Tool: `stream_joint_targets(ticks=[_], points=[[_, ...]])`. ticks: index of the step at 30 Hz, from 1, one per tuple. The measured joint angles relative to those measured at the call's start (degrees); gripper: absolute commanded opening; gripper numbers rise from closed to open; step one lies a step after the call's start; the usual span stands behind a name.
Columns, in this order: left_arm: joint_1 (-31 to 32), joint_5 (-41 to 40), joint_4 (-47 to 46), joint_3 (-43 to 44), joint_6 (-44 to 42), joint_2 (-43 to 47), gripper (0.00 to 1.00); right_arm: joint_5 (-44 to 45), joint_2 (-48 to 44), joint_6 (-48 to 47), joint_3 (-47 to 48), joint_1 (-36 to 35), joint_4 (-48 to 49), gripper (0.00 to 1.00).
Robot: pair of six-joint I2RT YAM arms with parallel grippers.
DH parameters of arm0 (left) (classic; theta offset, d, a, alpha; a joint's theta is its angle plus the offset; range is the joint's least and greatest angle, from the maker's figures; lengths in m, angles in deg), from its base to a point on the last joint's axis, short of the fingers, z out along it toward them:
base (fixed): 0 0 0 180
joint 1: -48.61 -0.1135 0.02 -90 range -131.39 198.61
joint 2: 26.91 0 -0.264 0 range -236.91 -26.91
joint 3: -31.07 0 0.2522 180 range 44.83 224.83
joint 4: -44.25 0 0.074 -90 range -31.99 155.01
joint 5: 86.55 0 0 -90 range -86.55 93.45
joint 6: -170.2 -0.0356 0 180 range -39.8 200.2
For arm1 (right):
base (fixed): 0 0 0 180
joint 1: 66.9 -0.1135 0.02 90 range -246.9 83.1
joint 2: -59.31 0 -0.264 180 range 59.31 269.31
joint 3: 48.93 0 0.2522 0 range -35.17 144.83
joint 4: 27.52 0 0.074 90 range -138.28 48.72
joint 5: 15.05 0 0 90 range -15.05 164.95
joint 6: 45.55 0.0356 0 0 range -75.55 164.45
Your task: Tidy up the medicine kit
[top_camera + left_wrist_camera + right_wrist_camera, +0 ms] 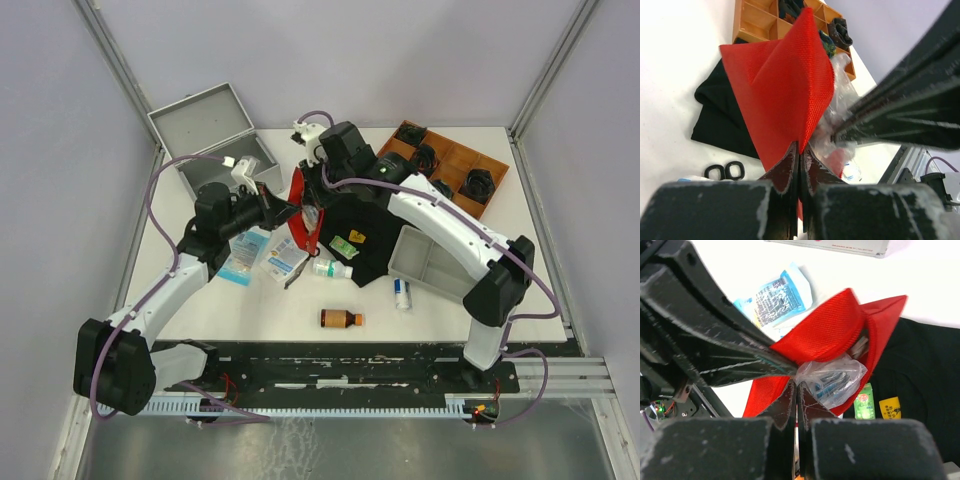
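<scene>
Left gripper (799, 149) clamps the red pouch and right gripper (796, 389) its clear bag (832, 377), which shows blurred contents; medicine kit (840, 246) mostly cut off

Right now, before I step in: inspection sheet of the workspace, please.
Surface: white table, partly covered.
Job's things: medicine kit, lid open, far-left corner.
Clutter: black cloth, grey tray, wooden divided tray, amber bottle, blue sachets.
Grippers: left gripper shut on red pouch; right gripper shut on clear plastic bag at its mouth.
Cables: purple cables looped along both arms.
Surroundings: pale enclosure walls; nothing else seen.
</scene>
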Motion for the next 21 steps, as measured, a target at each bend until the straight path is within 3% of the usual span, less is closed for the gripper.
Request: stream_joint_targets(ticks=[6, 21], points=[[0.0, 2.2, -1.5, -0.2, 0.2, 0.0, 0.03, -0.3, 0.3, 0.0, 0.1, 2.6, 1.5, 0.04], [0.0, 2.5, -2.3, -0.7, 0.3, 0.6, 0.03, -6.2, 1.7, -3.5, 4.9, 3.1, -2.3, 0.53]])
